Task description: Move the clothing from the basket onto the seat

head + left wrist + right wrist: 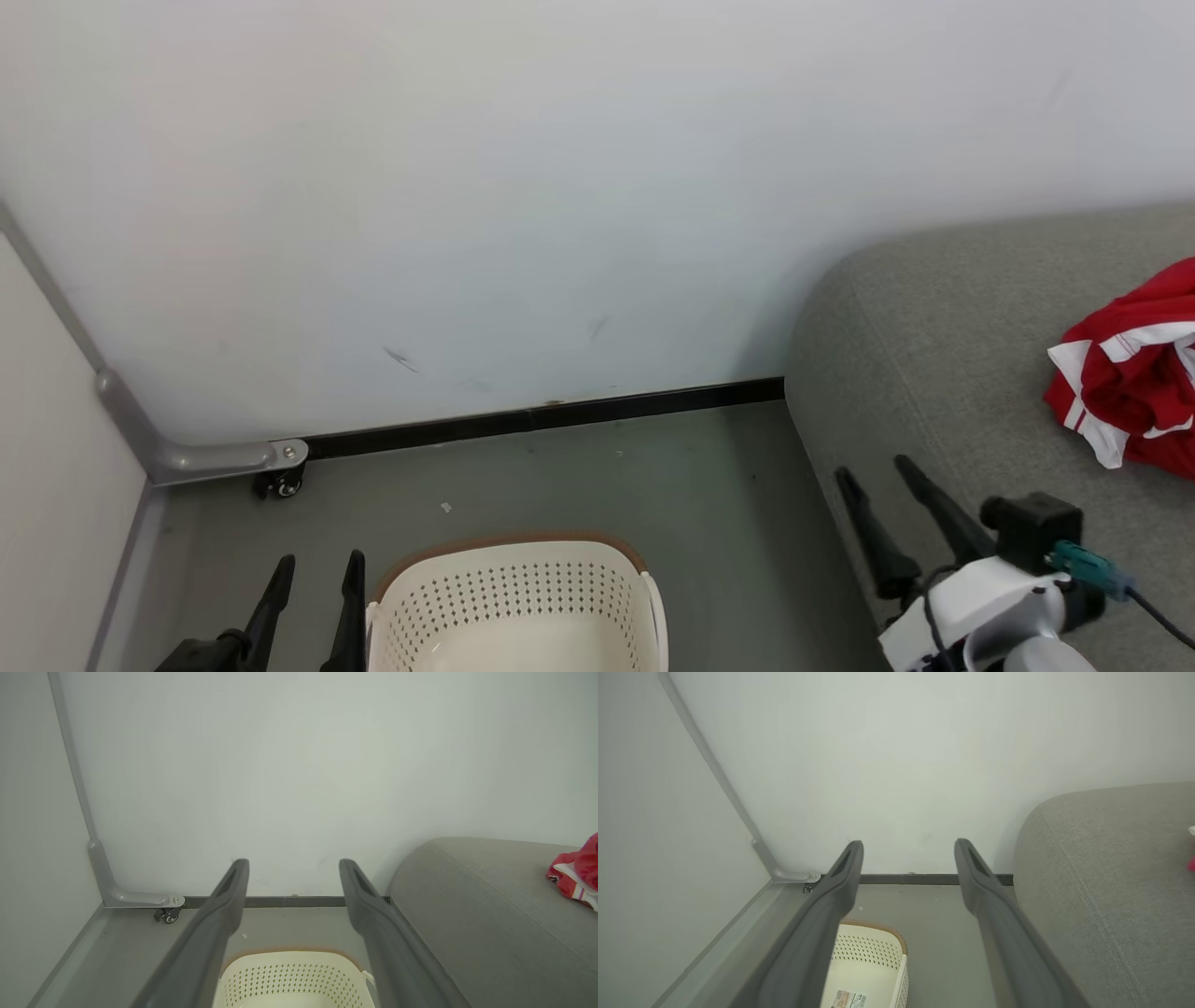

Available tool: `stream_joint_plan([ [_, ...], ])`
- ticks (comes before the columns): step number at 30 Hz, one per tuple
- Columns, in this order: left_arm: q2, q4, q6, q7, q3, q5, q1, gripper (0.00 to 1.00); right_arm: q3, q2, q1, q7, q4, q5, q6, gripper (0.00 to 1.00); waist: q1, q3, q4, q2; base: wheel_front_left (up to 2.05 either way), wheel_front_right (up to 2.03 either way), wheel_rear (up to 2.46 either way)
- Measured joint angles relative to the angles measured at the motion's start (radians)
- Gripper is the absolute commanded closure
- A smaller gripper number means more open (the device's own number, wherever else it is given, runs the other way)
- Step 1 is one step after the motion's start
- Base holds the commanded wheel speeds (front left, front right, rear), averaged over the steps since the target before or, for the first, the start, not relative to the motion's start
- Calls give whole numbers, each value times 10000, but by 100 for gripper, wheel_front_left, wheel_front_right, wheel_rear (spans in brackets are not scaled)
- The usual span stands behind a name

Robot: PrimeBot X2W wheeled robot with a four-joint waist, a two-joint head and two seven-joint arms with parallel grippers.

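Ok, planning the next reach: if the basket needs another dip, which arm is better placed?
Left, probably. The left claw, open, stands right beside the basket. The right claw, also open, hangs over the edge of the seat, nearer the red clothing lying there.

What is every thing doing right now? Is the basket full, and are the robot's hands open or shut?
basket, upright on the floor, no clothing in the part that shows.
clothing, crumpled in a heap on the seat.
seat, carrying the clothing.
left gripper, open, holding nothing.
right gripper, open, holding nothing.
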Motion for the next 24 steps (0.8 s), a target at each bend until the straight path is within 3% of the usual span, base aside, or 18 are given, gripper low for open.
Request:
stream_joint_plan([
  [4, 4, 157, -58, 0, -19, 31, 29, 0, -616, 148, 364, -2, -326, -178, 0, 0, 0, 4, 157, 0, 0, 0, 0],
  [24, -8, 320, -130, 0, -228, 31, 246, 0, -1172, 652, 1837, 0, -1484, -1289, 0, 0, 0, -18, 191, 0, 0, 0, 0],
])
